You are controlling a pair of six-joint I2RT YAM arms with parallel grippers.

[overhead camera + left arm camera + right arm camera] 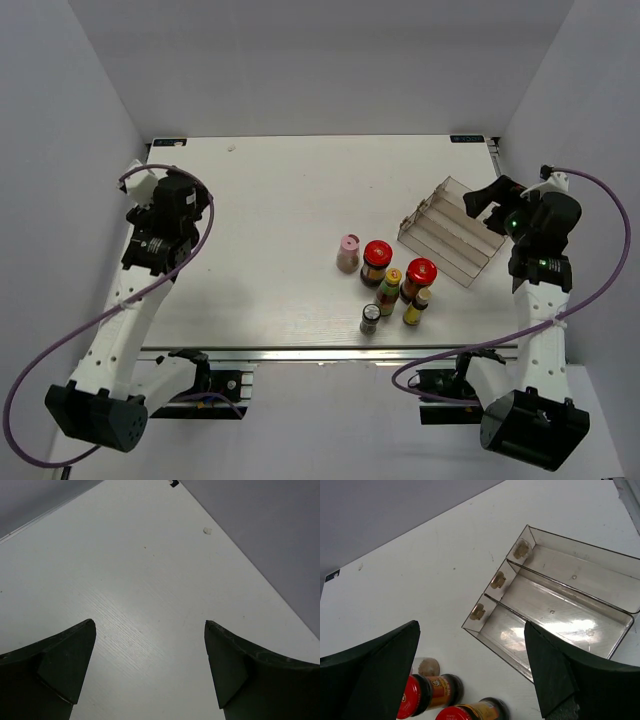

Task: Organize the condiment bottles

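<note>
Left fingers [55, 665] spread over the counter [150, 580], holding nothing. Right fingers [375, 670] spread too, staged for a pick, I'd say. All six condiment bottles [390, 288] are clustered to the left of my right fingers. The rack [560, 615] ahead is empty, likely the drop spot. White woodgrain counter, grey walls [320, 60] beyond.

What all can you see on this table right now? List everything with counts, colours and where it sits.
red-lidded jars: two, dark with red lids, middle of the cluster
pink-capped shaker: one, pink cap, cluster's left end
yellow-capped bottles: two, slim, just nearer than the jars
grey-capped shaker: one, dark, closest to the front edge
rack: one, clear, stepped, right of the cluster, no bottles in it
table: one, white
left gripper: one, dark fingers, open, over bare table
right gripper: one, dark fingers, open, by the rack
</note>
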